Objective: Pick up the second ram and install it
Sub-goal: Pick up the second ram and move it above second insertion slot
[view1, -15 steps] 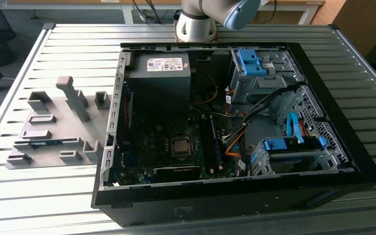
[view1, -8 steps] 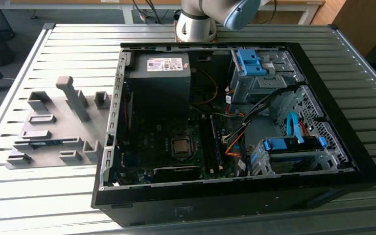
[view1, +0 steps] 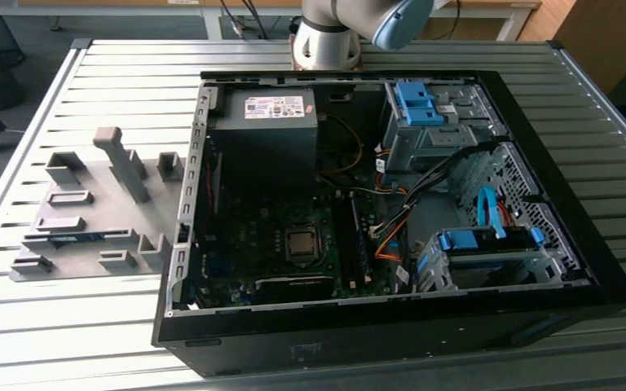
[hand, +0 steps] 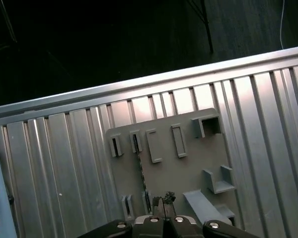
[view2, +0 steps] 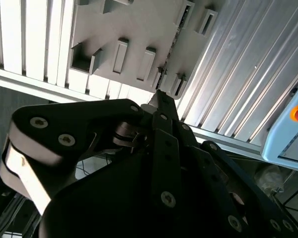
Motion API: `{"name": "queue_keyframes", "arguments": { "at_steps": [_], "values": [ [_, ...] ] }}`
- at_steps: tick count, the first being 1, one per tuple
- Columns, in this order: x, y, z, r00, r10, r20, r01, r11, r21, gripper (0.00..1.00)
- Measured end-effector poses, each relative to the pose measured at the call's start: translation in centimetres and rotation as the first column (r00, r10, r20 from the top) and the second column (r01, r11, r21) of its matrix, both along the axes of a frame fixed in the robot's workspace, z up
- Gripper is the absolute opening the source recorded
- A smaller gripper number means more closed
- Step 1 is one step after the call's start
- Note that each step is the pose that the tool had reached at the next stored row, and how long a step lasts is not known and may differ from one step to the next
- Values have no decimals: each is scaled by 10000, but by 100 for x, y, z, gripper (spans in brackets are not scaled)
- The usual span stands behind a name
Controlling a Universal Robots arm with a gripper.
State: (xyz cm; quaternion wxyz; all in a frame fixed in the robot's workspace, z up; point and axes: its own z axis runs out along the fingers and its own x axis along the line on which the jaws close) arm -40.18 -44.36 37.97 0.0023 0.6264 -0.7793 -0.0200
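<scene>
The second ram (view1: 74,238) is a thin blue stick lying low in a slot of the grey holder plate (view1: 95,212), on the exterior view's left beside the open computer case (view1: 378,318). In the first wrist view the ram (hand: 138,166) shows edge-on as a thin dark strip standing across the plate (hand: 188,168). My gripper (hand: 162,199) hangs high above the plate, shut with nothing in it, its tips over the plate's near part, close beside the ram's end. In the second wrist view the gripper (view2: 159,97) points at the same plate (view2: 139,29).
Inside the case lie the motherboard with its processor socket (view1: 302,243) and long dark memory slots (view1: 351,236), loose cables (view1: 394,232) and light-blue drive latches (view1: 416,102). A tall grey post rises from the holder plate. The arm's base (view1: 324,37) stands behind the case.
</scene>
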Motion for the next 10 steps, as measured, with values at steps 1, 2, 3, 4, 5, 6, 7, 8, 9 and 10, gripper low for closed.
{"name": "queue_keyframes", "arguments": {
  "at_steps": [1, 2, 3, 4, 5, 6, 7, 8, 9, 10],
  "values": [
    [0, 0, 0, 10000, 55, 1, -55, 10000, 0, 11],
    [0, 0, -1, 9999, 173, 1, -173, 9999, 0, 11],
    [-1, 0, -3, 9995, 330, 1, -330, 9995, 0, 11],
    [-1, 0, -5, 9988, 498, 2, -498, 9988, 1, 11],
    [-1, 0, -7, 9978, 668, 2, -668, 9978, 0, 11],
    [-1, 0, -9, 9965, 835, 1, -835, 9965, 0, 11],
    [-1, 0, -11, 9949, 1007, 1, -1007, 9949, 0, 11],
    [-1, 0, -14, 9933, 1155, 1, -1155, 9933, 0, 11],
    [-1, 0, -16, 9915, 1302, 1, -1302, 9915, 0, 11],
    [-1, 0, -20, 9896, 1440, 1, -1440, 9896, 0, 11]
  ]
}}
